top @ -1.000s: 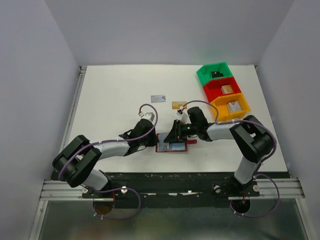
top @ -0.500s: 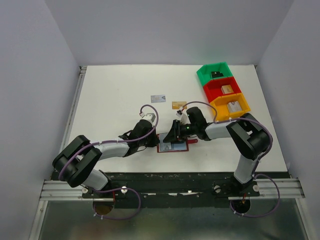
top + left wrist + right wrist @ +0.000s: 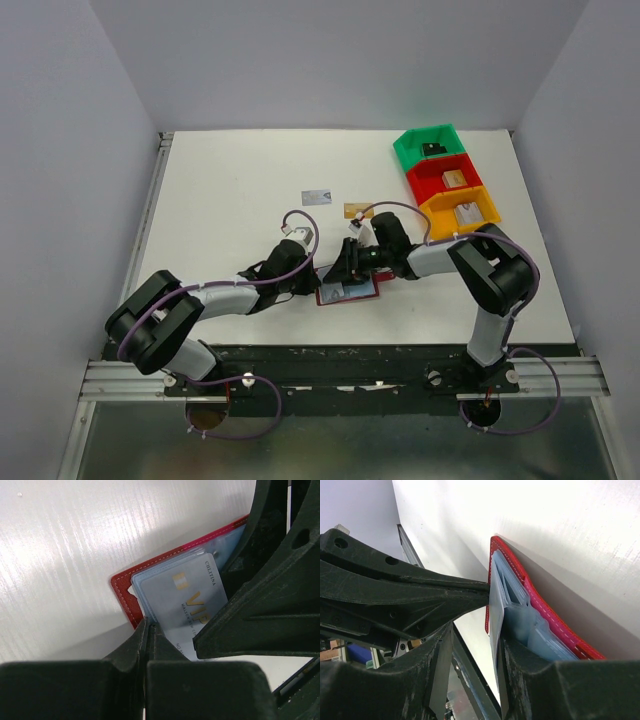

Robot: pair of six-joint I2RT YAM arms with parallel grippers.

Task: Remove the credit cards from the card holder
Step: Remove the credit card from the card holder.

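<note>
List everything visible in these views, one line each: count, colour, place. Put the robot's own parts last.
Dark red leather bifold card holder: one, open, table's near centre.
Silver-grey VIP card: one, inside the holder.
Silver-grey loose card: one, mid-table.
Gold-tan loose card: one, to its right.
Green plastic bin, red plastic bin, orange plastic bin: one each, far right.
White table: one.
Left gripper: black, jaws pinching the holder's edge.
Right gripper: black, jaws astride a card.

Bright even overhead light, top view sharp; wrist cams w/ blurry foreground, sheen on table [image 3: 65, 545] (soft shadows).
</note>
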